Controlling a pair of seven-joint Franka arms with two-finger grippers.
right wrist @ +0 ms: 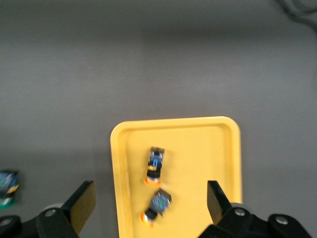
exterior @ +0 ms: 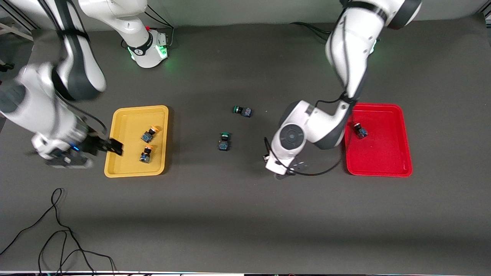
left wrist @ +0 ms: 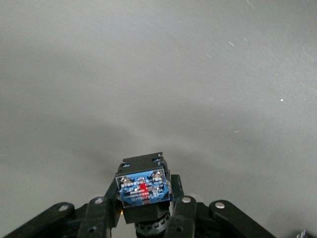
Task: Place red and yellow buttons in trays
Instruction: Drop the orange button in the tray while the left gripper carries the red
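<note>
The yellow tray (exterior: 134,117) holds two yellow-capped buttons (exterior: 149,134) (exterior: 146,153). My right gripper (exterior: 112,147) is open and empty over that tray's edge toward the right arm's end. The right wrist view shows my open right gripper (right wrist: 149,203) above the tray (right wrist: 208,148) and both buttons (right wrist: 155,166) (right wrist: 156,206). The red tray (exterior: 383,153) holds one red-capped button (exterior: 360,130). My left gripper (exterior: 285,172) is low over the bare table beside the red tray. In the left wrist view my left gripper (left wrist: 143,210) is shut on a button (left wrist: 143,186) with a blue-and-black body; its cap is hidden.
Two green-capped switches (exterior: 242,111) (exterior: 224,141) lie on the dark table between the trays; one shows in the right wrist view (right wrist: 7,186). Loose black cables (exterior: 57,230) lie near the front camera at the right arm's end.
</note>
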